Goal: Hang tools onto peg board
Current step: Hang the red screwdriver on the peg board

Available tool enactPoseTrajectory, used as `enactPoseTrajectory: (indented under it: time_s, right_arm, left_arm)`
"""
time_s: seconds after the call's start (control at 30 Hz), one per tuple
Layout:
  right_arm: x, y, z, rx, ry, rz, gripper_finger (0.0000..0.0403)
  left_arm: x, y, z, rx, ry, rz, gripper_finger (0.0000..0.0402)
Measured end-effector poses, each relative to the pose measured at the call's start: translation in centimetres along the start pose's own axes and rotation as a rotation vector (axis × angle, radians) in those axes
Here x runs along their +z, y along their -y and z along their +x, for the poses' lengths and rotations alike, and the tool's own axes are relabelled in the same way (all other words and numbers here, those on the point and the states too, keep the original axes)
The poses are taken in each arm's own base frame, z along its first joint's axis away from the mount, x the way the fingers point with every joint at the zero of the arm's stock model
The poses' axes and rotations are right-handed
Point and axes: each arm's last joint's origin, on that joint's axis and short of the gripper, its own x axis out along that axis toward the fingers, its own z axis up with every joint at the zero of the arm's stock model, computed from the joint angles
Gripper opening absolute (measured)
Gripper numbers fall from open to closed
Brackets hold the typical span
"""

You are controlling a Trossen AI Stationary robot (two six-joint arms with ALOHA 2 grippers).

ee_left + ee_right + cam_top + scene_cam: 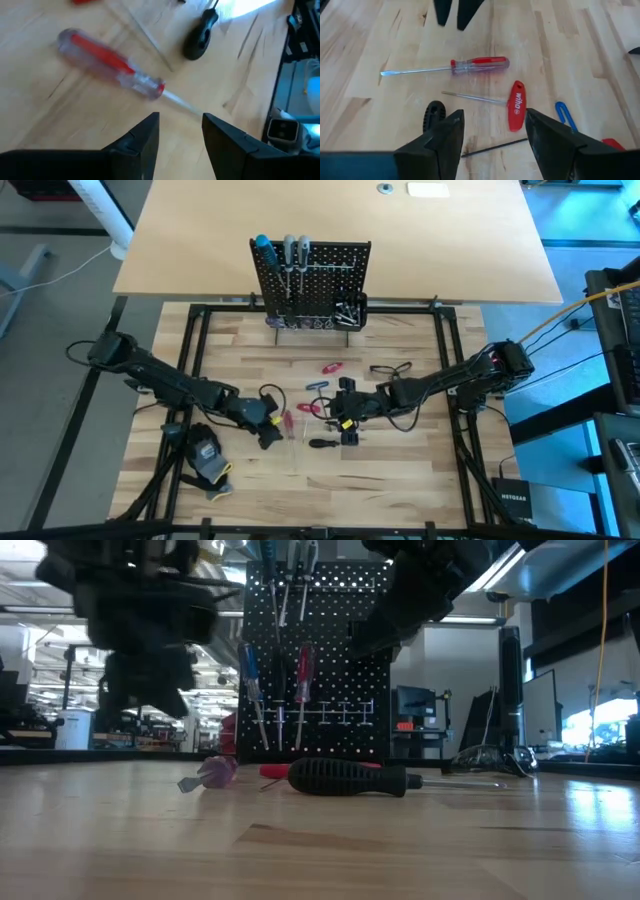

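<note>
From above, the peg board (pixel 310 283) stands at the far side of the table (pixel 400 470) with a few tools already hanging on it. More tools lie loose in the middle of the table. The left gripper (pixel 268 426) is low over the wood next to a clear red screwdriver (pixel 289 423). The right gripper (pixel 346 420) is close by, over a small pile with a black-handled screwdriver (pixel 322 444). A black-and-yellow glove (pixel 206 458) lies near the front left corner.

From table height, the black-handled screwdriver lies flat on the wood in front of the board, with the red one to its left. Both arms hang above as dark shapes.

From the left wrist, the two dark fingers (pixel 145 137) stand apart with nothing between them. The clear red screwdriver lies just ahead of them, its metal shaft pointing toward the gap.

From the right wrist, the fingers (pixel 445 140) are also wide apart and empty. Below them lie a red T-shaped key (pixel 516 106), the black handle and a thin dark rod (pixel 492 147).

It looks like the picking-up step: no tool is held yet. I think the left gripper needs to drop lower, get its fingers on both sides of the red handle, then squeeze. The round handle might roll away, so a slow squeeze seems best.
</note>
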Motion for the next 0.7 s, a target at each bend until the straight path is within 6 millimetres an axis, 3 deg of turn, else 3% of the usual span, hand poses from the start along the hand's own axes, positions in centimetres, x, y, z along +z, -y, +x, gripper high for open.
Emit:
enactPoseTrajectory:
  time_s: [0.33, 0.7]
  right_arm:
    - [-0.2, 0.0, 0.0, -0.006, -0.018, -0.010, 0.0211]
    - [-0.2, 0.0, 0.0, -0.006, -0.018, -0.011, 0.0211]
  left_arm:
    - [1.9, -0.4, 3.8, 0.173, -0.096, 0.002, 0.0138]
    - [4.3, -3.6, 3.6, 0.315, -0.102, 0.008, 0.0138]
